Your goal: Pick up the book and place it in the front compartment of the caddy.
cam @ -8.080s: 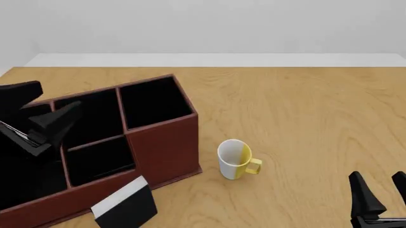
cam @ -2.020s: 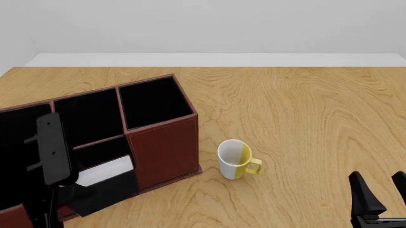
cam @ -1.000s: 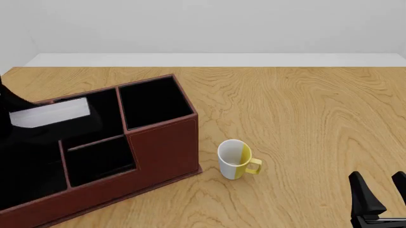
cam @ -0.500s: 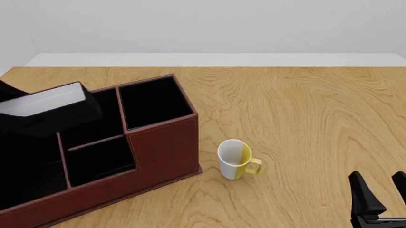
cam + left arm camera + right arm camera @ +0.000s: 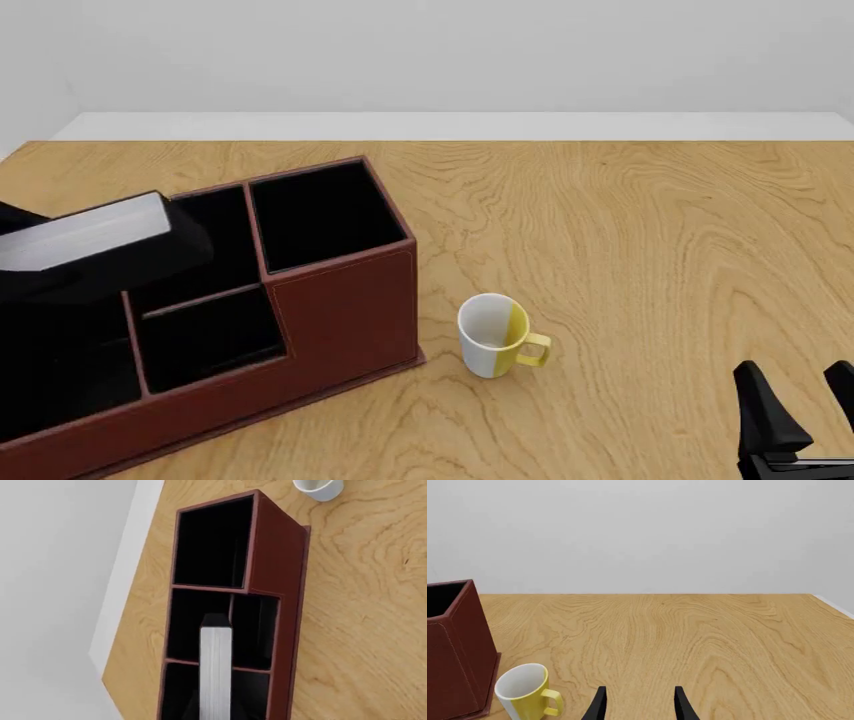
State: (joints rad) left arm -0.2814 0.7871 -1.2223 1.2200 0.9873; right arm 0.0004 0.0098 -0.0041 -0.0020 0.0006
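Jaws of the right gripper (image 5: 801,425) stand parted and empty, low over the bench (image 5: 641,250). Farther left, the book (image 5: 87,240) hangs above the caddy (image 5: 340,300), presumably clamped; left gripper itself only partly seen.

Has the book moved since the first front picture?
Yes. The book has gone from the table in front of the caddy up over its left slots.
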